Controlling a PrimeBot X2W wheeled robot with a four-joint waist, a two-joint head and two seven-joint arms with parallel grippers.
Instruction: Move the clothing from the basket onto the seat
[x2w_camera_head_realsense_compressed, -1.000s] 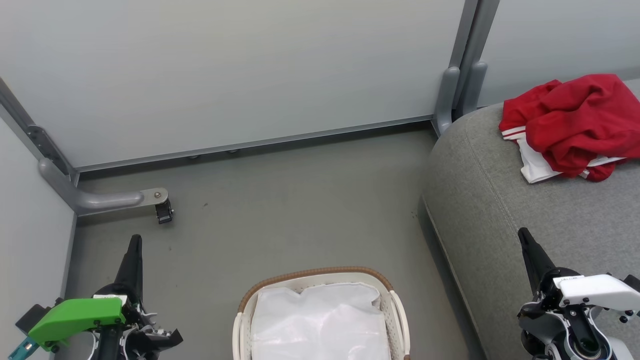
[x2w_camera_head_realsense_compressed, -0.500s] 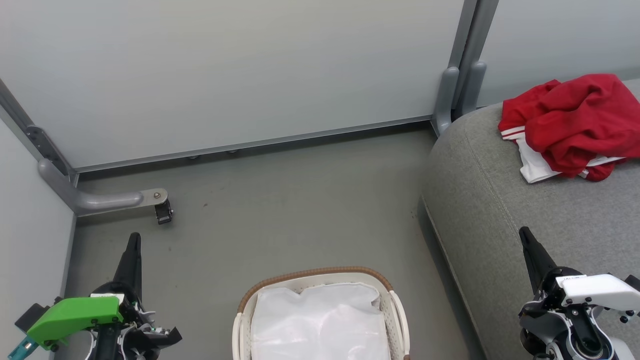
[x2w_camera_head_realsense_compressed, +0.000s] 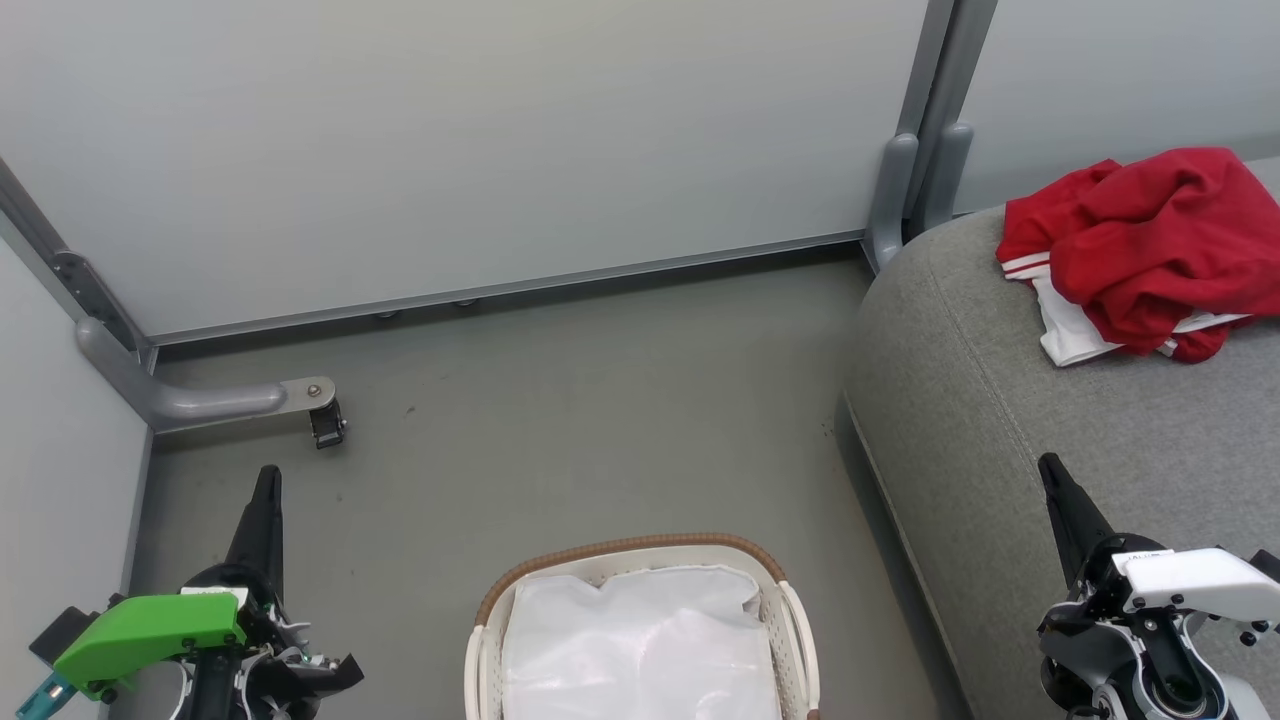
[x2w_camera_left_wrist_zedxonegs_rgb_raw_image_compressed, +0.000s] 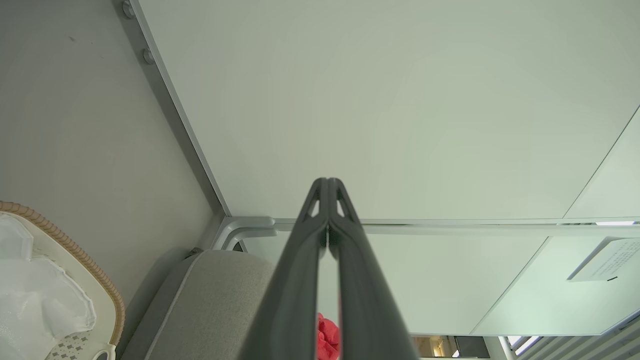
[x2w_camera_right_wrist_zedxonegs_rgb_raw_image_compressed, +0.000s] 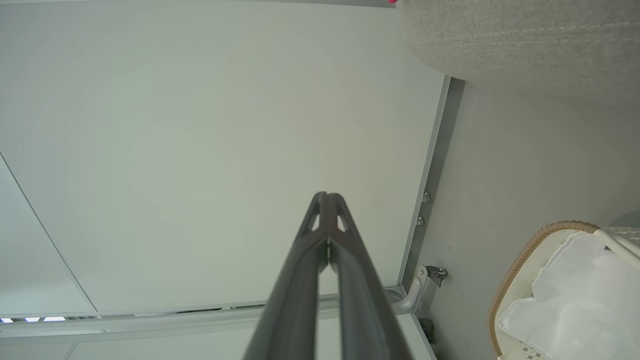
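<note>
The red clothing (x2w_camera_head_realsense_compressed: 1150, 245) with white trim lies crumpled on the grey seat (x2w_camera_head_realsense_compressed: 1000, 400) at the upper right; a scrap of it (x2w_camera_left_wrist_zedxonegs_rgb_raw_image_compressed: 327, 337) shows between the left fingers. The white basket (x2w_camera_head_realsense_compressed: 625, 548) with a brown woven rim sits on the floor at the bottom centre, holding just its white liner (x2w_camera_head_realsense_compressed: 640, 640). My left gripper (x2w_camera_head_realsense_compressed: 267, 478) points up at the lower left, shut and holding nothing, left of the basket. My right gripper (x2w_camera_head_realsense_compressed: 1048, 465) is shut and empty at the lower right, over the seat's front part. Both wrist views show the fingertips pressed together (x2w_camera_left_wrist_zedxonegs_rgb_raw_image_compressed: 327, 182) (x2w_camera_right_wrist_zedxonegs_rgb_raw_image_compressed: 327, 196).
Pale partition panels (x2w_camera_head_realsense_compressed: 500, 140) wall the far side and the left. A grey bracket foot with a small caster (x2w_camera_head_realsense_compressed: 325, 420) juts onto the floor at the left. A grey post (x2w_camera_head_realsense_compressed: 920, 150) stands at the seat's far corner. Grey floor (x2w_camera_head_realsense_compressed: 600, 420) lies between basket and wall.
</note>
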